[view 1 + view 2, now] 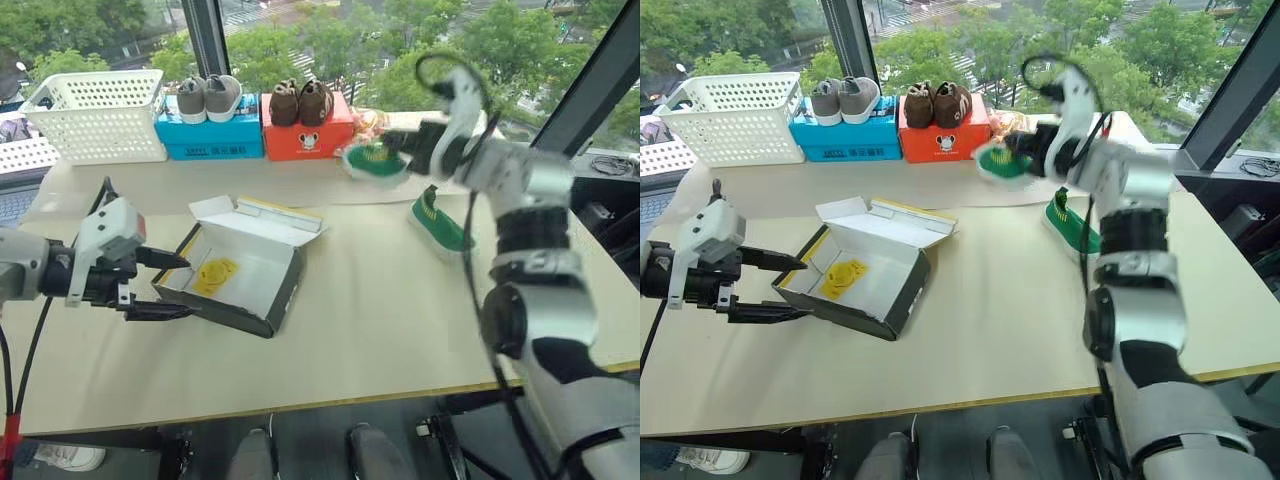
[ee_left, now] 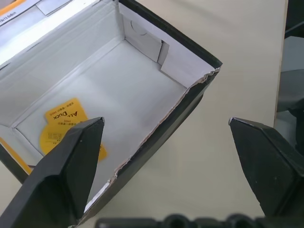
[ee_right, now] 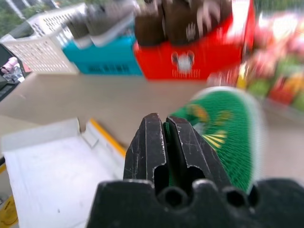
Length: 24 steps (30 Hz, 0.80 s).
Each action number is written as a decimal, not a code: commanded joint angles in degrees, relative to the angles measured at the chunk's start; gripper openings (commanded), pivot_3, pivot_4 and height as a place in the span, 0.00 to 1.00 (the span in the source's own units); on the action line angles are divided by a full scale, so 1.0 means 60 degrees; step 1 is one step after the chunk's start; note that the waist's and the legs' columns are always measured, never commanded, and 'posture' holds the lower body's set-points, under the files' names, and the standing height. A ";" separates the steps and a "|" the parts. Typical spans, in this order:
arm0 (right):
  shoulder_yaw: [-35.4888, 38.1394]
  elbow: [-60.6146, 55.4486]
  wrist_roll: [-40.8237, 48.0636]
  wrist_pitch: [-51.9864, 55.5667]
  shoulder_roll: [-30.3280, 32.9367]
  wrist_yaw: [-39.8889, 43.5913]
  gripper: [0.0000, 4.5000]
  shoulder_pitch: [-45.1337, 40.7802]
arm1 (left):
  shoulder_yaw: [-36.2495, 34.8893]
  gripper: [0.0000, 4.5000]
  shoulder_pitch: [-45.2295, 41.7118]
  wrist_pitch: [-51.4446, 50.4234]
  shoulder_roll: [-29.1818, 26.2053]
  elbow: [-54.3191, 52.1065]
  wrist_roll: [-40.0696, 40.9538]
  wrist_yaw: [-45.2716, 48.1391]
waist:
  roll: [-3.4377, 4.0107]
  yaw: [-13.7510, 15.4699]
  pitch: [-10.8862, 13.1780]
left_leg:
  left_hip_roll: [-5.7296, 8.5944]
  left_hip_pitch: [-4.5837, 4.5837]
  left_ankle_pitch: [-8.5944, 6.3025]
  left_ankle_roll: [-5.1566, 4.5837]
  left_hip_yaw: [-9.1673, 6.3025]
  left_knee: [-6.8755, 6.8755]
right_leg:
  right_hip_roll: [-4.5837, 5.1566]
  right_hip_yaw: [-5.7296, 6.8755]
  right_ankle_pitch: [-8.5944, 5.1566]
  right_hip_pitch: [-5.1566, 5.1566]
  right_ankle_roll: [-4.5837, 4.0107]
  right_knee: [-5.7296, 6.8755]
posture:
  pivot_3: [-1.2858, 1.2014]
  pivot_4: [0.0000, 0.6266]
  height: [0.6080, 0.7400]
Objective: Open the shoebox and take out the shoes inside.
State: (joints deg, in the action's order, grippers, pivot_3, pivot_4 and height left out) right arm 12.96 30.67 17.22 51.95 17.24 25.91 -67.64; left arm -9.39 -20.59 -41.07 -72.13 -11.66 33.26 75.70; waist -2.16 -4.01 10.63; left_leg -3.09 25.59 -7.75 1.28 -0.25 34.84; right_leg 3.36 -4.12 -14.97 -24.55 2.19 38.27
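Note:
The shoebox [image 1: 283,292] lies open at the table's middle left, with black sides, a white inside and its lid folded back. A yellow tag [image 1: 215,272] lies on its floor. My left gripper [image 1: 185,288] is open at the box's left end, and one corner wall sits between its fingers [image 2: 76,156]. My right gripper [image 1: 400,150] is raised at the back right, shut on one green shoe [image 3: 228,137]. The other green shoe [image 1: 438,225] lies on the table below it.
Along the back edge stand a white basket [image 1: 100,115], a blue box [image 1: 210,135] with grey shoes on top and an orange-red box [image 1: 305,132] with brown shoes on top. Colourful packets [image 1: 368,120] lie behind the raised shoe.

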 commanded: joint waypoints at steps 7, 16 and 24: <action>-0.1041 -0.3141 -0.0142 0.1422 0.0952 -0.0377 0.01 0.2611 | 0.0131 1.00 -0.0416 0.0171 -0.0049 0.0099 -0.0103 0.0209 | -0.0001 0.0121 -0.0001 | 0.0009 -0.0005 0.0000 0.0000 0.0000 0.0028 | 0.0010 0.0000 0.0012 0.0036 0.0026 -0.0029 | 0.52 0.24 1.00; -0.1774 -0.3730 0.0268 0.1431 0.2556 0.1319 0.39 0.2881 | -0.0083 1.00 -0.0219 0.0008 -0.0025 -0.0057 0.0002 0.0129 | 0.0001 0.0073 0.0001 | 0.0008 -0.0013 0.0000 0.0000 0.0001 0.0026 | 0.0006 -0.0004 0.0011 0.0037 0.0027 -0.0031 | 0.52 0.24 1.00; -0.1775 -0.3437 0.1003 0.1169 0.5071 0.4347 0.98 0.1854 | -0.1820 1.00 -0.0017 0.0143 0.0879 0.0626 0.0119 -0.1360 | 0.0012 0.0236 0.0011 | 0.0009 -0.0002 0.0000 -0.0001 0.0003 0.0027 | 0.0010 -0.0001 0.0009 0.0028 0.0029 -0.0040 | 0.52 0.24 1.00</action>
State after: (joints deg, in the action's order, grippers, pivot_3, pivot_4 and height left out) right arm -0.06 11.13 20.48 60.30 46.29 47.71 -53.59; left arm -15.11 -19.67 -41.89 -68.66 -9.48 33.72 71.35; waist -2.08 -2.60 10.69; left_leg -3.05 25.53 -7.75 1.27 -0.24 35.01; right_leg 3.41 -4.12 -14.92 -24.37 2.36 38.04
